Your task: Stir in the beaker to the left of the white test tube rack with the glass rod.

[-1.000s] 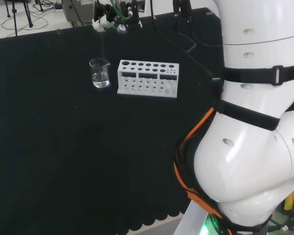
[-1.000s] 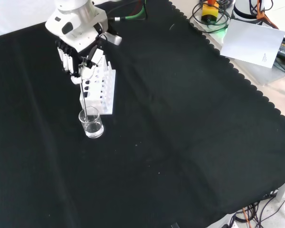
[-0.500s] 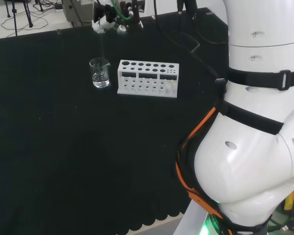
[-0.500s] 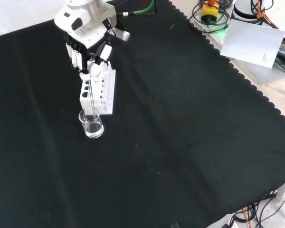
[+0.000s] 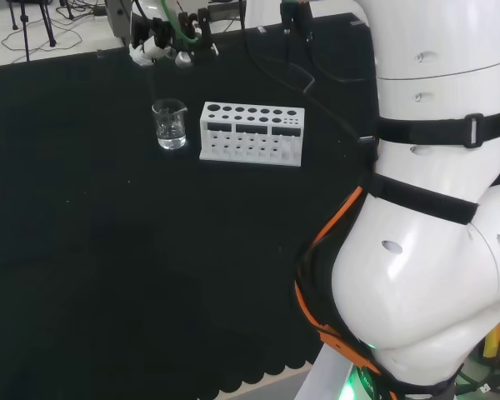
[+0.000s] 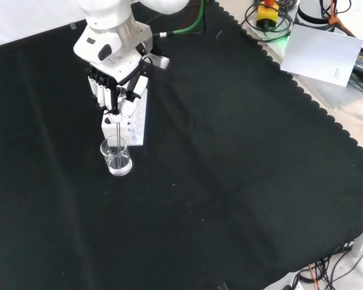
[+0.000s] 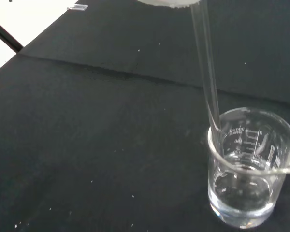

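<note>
A small clear beaker (image 5: pixel 170 125) with a little clear liquid stands on the black cloth just left of the white test tube rack (image 5: pixel 252 133) in the head view. My hand (image 5: pixel 160 46) hovers above and slightly left of the beaker, fingers curled round the top of a thin glass rod. In the front view the hand (image 6: pixel 115 90) is over the rack (image 6: pixel 135 124), and the rod (image 6: pixel 118 130) runs down into the beaker (image 6: pixel 117 158). The wrist view shows the rod (image 7: pixel 205 63) leaning against the inside of the beaker (image 7: pixel 246 174) at its rim, its tip in the liquid.
My arm's white links (image 5: pixel 433 208) take up the head view's right. Beyond the cloth's scalloped edge in the front view lie a white sheet of paper (image 6: pixel 320 51) and cables. Open black cloth stretches in front of the beaker and rack.
My hand has moved left in the head view and nearer the beaker in the front view, carrying the rod's top with it; the rod's lower end stays in the beaker.
</note>
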Controlling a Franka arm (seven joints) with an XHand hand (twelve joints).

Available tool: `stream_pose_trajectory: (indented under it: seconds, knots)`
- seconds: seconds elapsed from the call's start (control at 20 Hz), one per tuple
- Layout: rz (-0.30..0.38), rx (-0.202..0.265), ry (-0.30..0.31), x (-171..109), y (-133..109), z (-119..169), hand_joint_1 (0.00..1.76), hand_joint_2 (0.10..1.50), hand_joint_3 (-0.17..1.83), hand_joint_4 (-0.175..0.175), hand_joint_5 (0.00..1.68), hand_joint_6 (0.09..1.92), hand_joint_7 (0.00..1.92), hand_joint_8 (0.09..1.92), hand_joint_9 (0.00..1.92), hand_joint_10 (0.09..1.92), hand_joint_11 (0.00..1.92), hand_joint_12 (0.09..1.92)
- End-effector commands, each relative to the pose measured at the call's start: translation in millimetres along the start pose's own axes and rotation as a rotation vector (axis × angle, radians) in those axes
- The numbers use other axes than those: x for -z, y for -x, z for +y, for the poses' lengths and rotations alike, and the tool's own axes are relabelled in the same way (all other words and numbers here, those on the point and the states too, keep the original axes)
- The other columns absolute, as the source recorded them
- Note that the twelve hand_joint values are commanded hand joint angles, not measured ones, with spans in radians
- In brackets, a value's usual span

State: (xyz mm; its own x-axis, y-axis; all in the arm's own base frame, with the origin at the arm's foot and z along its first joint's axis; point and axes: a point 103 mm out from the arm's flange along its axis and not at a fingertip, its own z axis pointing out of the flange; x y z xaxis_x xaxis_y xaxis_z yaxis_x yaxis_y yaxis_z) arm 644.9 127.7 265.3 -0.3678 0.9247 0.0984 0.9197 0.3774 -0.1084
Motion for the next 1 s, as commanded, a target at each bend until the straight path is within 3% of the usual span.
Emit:
stream_pose_trajectory:
  seconds: [0.05, 0.5, 0.85, 1.0]
  knots:
    - [0.005, -0.028, 0.0, 0, 27, 5, 1.31, 1.1, -0.17, -0.175, 1.38, 0.09, 1.18, 1.03, 1.75, 0.74, 1.38, 1.0]
    - [0.003, -0.096, -0.001, 12, 64, -21, 1.31, 1.1, -0.17, -0.175, 1.38, 0.09, 1.18, 1.03, 1.75, 0.74, 1.38, 1.0]
    - [-0.002, -0.09, -0.026, 9, 46, -35, 1.31, 1.11, -0.17, -0.175, 1.38, 0.09, 1.18, 1.03, 1.75, 0.74, 1.38, 1.0]
    - [0.015, -0.072, -0.004, 10, 34, -34, 1.31, 1.11, -0.17, -0.175, 1.38, 0.09, 1.18, 1.03, 1.75, 0.74, 1.38, 1.0]
